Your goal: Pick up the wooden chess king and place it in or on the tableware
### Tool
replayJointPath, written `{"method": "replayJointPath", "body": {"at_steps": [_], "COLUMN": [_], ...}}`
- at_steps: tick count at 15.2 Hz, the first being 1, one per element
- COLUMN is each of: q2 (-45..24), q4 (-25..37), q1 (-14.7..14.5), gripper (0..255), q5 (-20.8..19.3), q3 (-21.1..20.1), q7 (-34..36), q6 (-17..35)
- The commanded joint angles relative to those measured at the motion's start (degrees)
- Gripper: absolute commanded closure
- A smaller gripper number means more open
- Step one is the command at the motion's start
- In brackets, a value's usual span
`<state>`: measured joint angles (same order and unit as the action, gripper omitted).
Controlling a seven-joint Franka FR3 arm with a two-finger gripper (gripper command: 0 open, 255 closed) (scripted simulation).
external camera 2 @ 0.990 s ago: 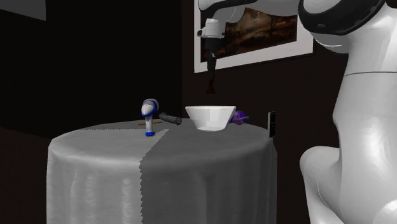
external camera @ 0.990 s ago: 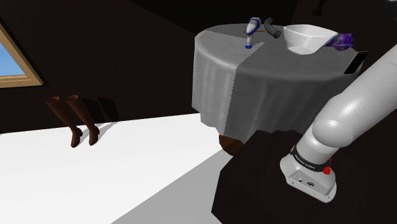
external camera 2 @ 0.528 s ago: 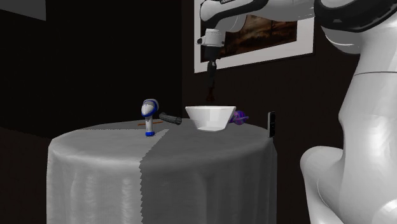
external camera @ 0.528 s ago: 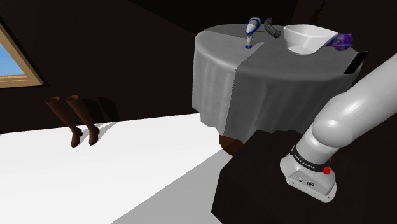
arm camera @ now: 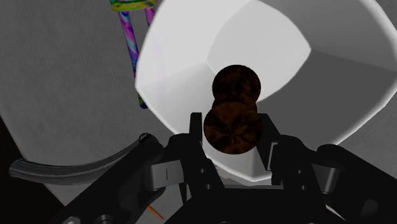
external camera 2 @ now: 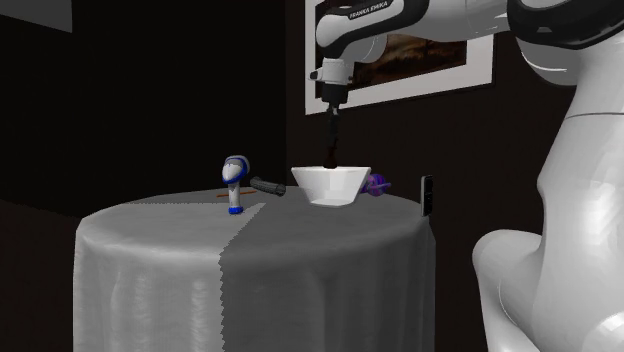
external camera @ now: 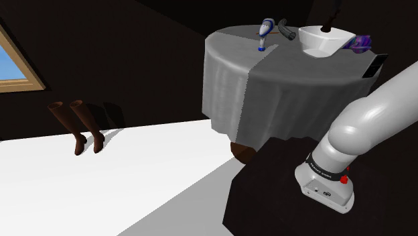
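The chess king [arm camera: 233, 121] is a dark brown wooden piece clasped between my two black fingers [arm camera: 195, 137]. My gripper [external camera 2: 331, 135] hangs upright over the white bowl [external camera 2: 332, 186], shut on the king [external camera 2: 330, 156], whose lower end reaches the bowl's rim. The wrist view looks straight down into the white bowl [arm camera: 299, 70], with the king above its inside. In the shoulder view my gripper [external camera: 329, 21] comes down onto the bowl [external camera: 320, 41] at the far side of the round table [external camera: 281, 87].
A blue and white bottle-like object [external camera 2: 235, 182] and a dark grey curved thing [external camera 2: 267, 186] stand beside the bowl. A purple item [external camera: 360, 41] and a black slab [external camera: 375, 66] lie near the table's edge. Brown boots [external camera: 79, 127] stand on the floor.
My gripper has come down with the king from well above the bowl until the king's lower end is at the rim. Nothing on the table has moved.
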<state>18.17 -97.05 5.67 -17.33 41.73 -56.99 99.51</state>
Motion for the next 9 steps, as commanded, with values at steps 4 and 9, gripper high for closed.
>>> {"method": "replayJointPath", "body": {"at_steps": [4,9], "q2": [0.1,0.1], "q4": [-0.1,-0.1], "q1": [0.0,0.0], "gripper": [255,0], "q5": [0.0,0.0], "q3": [0.0,0.0], "q7": [0.0,0.0], "q6": [0.1,0.1]}}
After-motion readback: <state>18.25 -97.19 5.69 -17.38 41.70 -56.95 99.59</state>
